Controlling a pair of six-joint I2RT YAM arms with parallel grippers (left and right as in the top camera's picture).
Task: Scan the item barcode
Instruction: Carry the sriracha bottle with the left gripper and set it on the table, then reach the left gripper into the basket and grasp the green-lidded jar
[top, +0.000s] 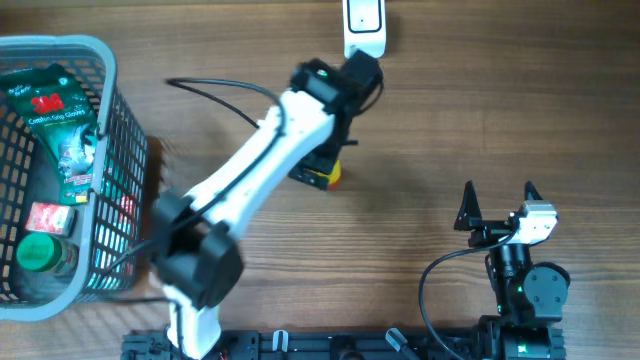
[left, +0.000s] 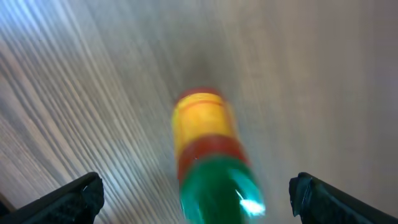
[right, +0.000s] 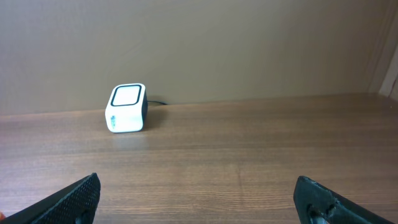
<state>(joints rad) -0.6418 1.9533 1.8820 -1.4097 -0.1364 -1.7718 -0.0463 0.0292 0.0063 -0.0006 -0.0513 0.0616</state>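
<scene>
Left claw (left: 196, 186) spread wide there, both fingers (left: 81, 198) flung out to the sides, gripping nothing! Right between them, touching neither finger, was the bottle (left: 208, 162). It was green, red and yellow, smeared with blur, and looked to be standing on the counter (left: 323, 74). From overhead only its yellow-and-red end (top: 328, 178) peeked out from under the left arm (top: 265, 160).

Beyond it stood the scanner (top: 362, 25), at the far edge of the counter, with the bottle short of it. No picture showed a barcode, and whether any reading had landed I couldn't tell. By my reckoning, the bottle had to be picked up, its label turned to the scanner window and held there.

The right claw (top: 497, 205) was gaping too, empty and parked well apart near the front. It looked across bare wood at the scanner (right: 126, 107).

Room to move? Plenty of it between the bottle and the right claw. The left side was tighter, with the basket (top: 125, 130) full of goods beside the arm's base. The scanner sat hard by the far edge, so there was little margin behind it.
</scene>
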